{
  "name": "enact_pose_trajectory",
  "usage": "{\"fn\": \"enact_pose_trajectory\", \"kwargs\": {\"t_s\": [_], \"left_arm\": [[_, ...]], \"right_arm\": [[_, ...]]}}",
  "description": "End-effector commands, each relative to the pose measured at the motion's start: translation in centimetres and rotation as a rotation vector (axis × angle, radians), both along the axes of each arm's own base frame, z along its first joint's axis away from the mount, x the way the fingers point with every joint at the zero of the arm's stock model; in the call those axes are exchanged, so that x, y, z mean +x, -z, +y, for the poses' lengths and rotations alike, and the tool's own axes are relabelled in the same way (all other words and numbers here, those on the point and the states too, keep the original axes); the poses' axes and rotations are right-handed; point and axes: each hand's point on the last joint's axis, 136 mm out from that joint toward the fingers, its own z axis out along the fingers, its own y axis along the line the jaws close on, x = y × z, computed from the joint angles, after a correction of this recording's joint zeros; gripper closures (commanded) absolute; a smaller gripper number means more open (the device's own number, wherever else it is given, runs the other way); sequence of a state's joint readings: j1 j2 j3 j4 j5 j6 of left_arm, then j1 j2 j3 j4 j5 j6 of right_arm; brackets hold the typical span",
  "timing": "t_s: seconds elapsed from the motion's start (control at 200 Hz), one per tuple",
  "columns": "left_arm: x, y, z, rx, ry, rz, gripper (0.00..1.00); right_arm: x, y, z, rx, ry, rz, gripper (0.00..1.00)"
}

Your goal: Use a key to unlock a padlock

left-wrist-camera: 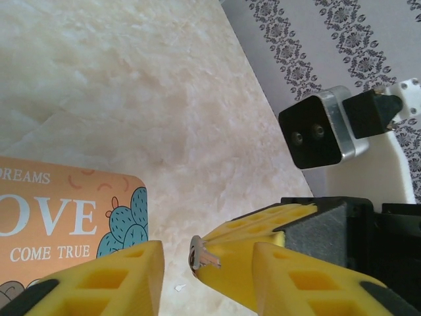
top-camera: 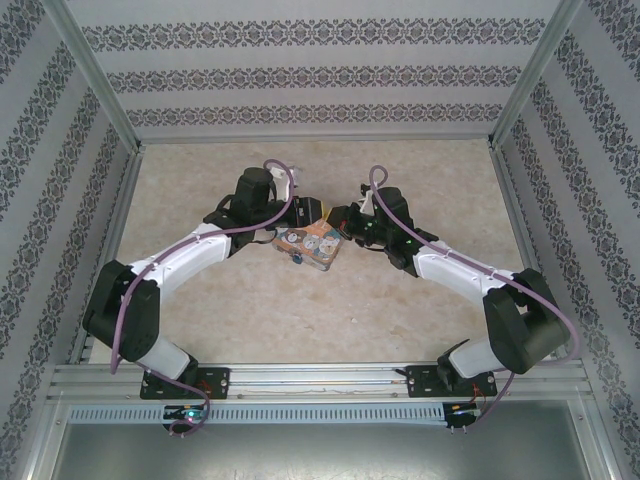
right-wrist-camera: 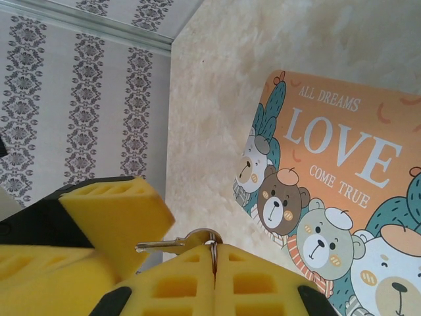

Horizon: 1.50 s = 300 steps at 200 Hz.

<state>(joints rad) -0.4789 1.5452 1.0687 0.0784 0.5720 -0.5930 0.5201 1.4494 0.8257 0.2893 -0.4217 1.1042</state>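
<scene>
Clamps the key [right-wrist-camera: 172, 245] by its bow in the right gripper [right-wrist-camera: 214, 262], blade lying level, reaching into the gap of the closing left gripper [left-wrist-camera: 209, 260].

The table [top-camera: 260, 310] is a pale beige marbled top with patterned wall panels around it. Lying on it around the middle is an orange-and-teal "LOVE" box [top-camera: 312, 245] with cartoon bears and cacti printed on it.
</scene>
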Motion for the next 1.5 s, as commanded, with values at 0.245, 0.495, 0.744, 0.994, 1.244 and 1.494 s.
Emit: {"fn": "enact_pose_trajectory", "kwargs": {"t_s": [0.245, 0.495, 0.744, 0.994, 1.244, 1.494], "left_arm": [[0.4, -1.0, -1.4, -0.043, 0.018, -0.022, 0.73], [0.4, -1.0, -1.5, -0.038, 0.019, -0.018, 0.87], [0.2, -1.5, -0.5, -0.005, -0.002, -0.032, 1.0], [-0.4, -3.8, 2.3, 0.022, 0.007, -0.072, 1.0], [-2.4, -8.6, 5.1, 0.031, 0.117, -0.142, 1.0], [-4.8, -13.0, 5.7, -0.054, 0.256, -0.212, 1.0]], "right_arm": [[0.0, -1.4, 1.1, 0.036, -0.031, -0.024, 1.0], [0.1, -1.7, 1.4, 0.05, -0.041, -0.024, 1.0], [0.1, -1.6, 0.4, 0.033, -0.029, -0.043, 0.93], [-0.3, -3.3, -3.7, -0.019, -0.02, -0.174, 0.69], [-1.5, -8.6, -4.7, -0.011, -0.111, -0.433, 0.54], [-3.7, -14.8, -1.1, 0.141, -0.33, -0.622, 0.53]]}}
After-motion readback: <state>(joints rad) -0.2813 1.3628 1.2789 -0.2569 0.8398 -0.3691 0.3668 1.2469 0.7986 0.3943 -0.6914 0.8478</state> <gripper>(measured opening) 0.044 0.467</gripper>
